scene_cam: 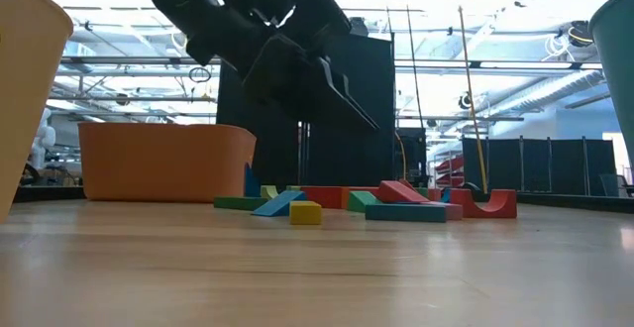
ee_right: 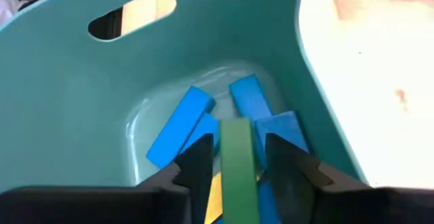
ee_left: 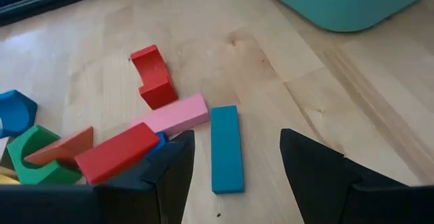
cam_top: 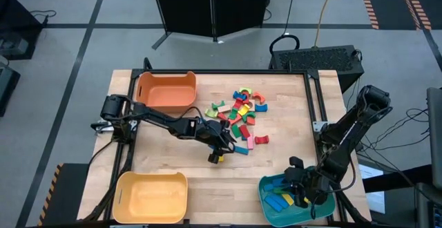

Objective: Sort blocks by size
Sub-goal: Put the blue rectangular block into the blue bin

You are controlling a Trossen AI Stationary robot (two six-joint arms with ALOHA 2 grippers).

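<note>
The blocks [cam_top: 242,110] lie in a loose pile on the table's middle, far of my left gripper. That gripper [ee_left: 234,163] stands open, slanting down, with one finger on each side of a blue bar [ee_left: 226,149] that lies flat on the wood; it hangs above the table [scene_cam: 327,79]. My right gripper [ee_right: 239,159] is down inside the teal bin [cam_top: 266,186] at the near right. A green bar [ee_right: 237,149] lies between its fingers with a narrow gap on each side, over several blue bars [ee_right: 180,132] on the bin's floor.
An orange bin [cam_top: 166,90] stands at the far left and a yellow bin [cam_top: 150,197] at the near left. A small yellow cube [cam_top: 217,159] lies alone near my left gripper. A pink bar [ee_left: 173,117] and red blocks [ee_left: 152,78] lie close by the blue bar.
</note>
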